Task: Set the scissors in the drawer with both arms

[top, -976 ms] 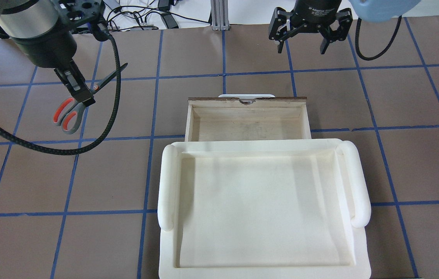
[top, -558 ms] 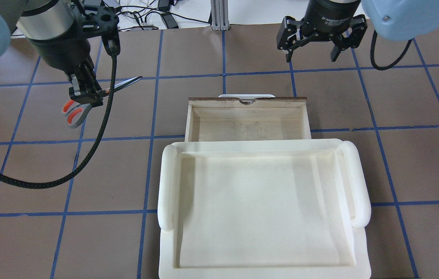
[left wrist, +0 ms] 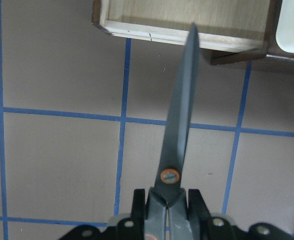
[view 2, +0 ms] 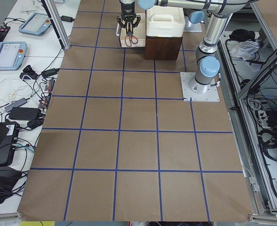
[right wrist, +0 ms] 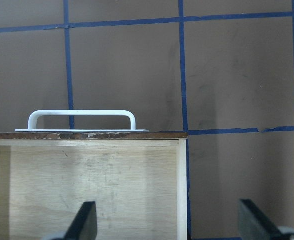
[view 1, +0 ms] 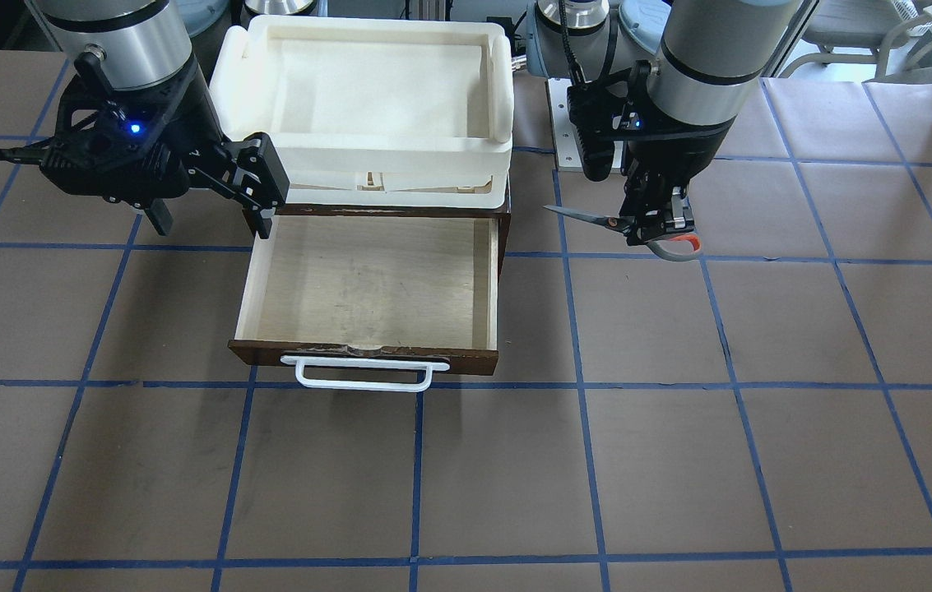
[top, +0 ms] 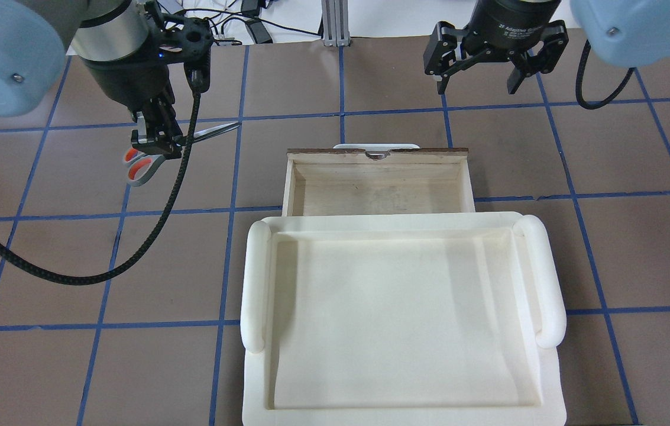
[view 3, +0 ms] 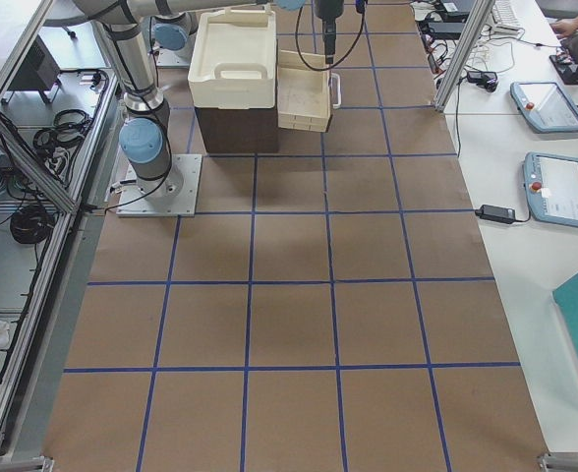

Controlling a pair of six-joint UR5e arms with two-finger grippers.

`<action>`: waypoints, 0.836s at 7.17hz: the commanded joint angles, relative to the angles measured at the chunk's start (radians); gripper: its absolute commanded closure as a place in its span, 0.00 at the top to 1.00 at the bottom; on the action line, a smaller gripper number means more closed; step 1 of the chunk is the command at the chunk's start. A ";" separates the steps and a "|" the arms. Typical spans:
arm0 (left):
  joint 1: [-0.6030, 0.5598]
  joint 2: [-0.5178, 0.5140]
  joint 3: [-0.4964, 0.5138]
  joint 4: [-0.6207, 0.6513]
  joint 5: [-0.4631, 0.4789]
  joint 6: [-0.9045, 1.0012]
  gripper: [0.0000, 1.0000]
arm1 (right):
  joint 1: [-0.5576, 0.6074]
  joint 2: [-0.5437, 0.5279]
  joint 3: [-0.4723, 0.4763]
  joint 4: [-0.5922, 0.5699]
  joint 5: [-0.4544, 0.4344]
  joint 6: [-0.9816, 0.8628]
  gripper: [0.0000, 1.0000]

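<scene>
Left of the open drawer [top: 379, 195] and clear of the table [top: 45, 367]: scissors [top: 141, 168], pinched just behind the pivot by the left gripper [top: 155, 144], grey-and-orange handles trailing back, blades closed and aimed at the drawer. Carried visibly nearer the drawer over the last 1 second, and swung from a steep slant to almost level. Not above the plywood yet, though. From the left wrist camera, tip lined up with the drawer's side wall, no further.

Reads as mid-carry: drawer already pulled out, drop still to come. Probably calls for more travel across, then a lowering, before any release.

Over on the other side, right gripper [top: 478, 89] spread wide and empty, hovering high near the drawer's right front corner, white bar handle [right wrist: 82, 113] plain in its wrist view. Drifted a touch rightward in that same 1 second, otherwise just waiting.

Behind the drawer, white foam tray [top: 255, 278] sitting on top of the brown box. Underneath everything, brown covering ruled into squares by blue tape [top: 231, 177]. Past the table's edge, tangled black cables [top: 216, 23], and on the white side bench 2 operator pendants [view 2: 9, 52].
</scene>
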 commanded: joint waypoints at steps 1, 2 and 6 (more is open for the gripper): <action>-0.091 -0.054 0.024 0.007 0.005 -0.022 0.09 | -0.008 -0.001 0.001 0.002 0.025 -0.001 1.00; -0.135 -0.088 0.034 0.015 0.005 -0.027 0.09 | -0.009 0.000 0.001 0.001 0.023 0.001 1.00; -0.333 -0.249 0.132 0.089 -0.007 -0.230 0.09 | -0.012 0.003 0.003 0.010 0.022 0.001 1.00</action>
